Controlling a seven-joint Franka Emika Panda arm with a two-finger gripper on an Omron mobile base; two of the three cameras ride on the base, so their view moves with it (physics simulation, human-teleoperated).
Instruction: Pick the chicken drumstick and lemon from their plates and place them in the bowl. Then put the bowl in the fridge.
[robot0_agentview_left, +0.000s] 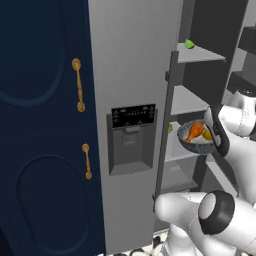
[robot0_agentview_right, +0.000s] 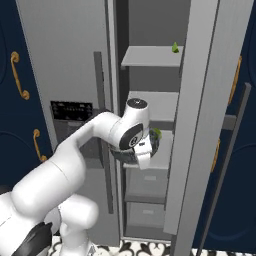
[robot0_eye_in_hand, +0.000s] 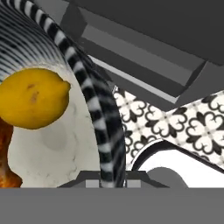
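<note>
No text can be read; the fridge's dispenser panel shows only blurred marks (too small).

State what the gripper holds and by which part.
The gripper holds the bowl by its rim, jaws shut across the wall; lemon and drumstick inside.

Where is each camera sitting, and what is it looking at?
Left base view: behind the arm's left, facing the tall grey steel fridge; white arm lower right, holding the ribbed dark grey bowl.
Right base view: behind its right, facing the fridge shelves; arm lower left.
Hand view: on the hand, looking down along the bowl's rim at the oval yellow lemon.
Both base views share fridge, bowl and arm.
</note>
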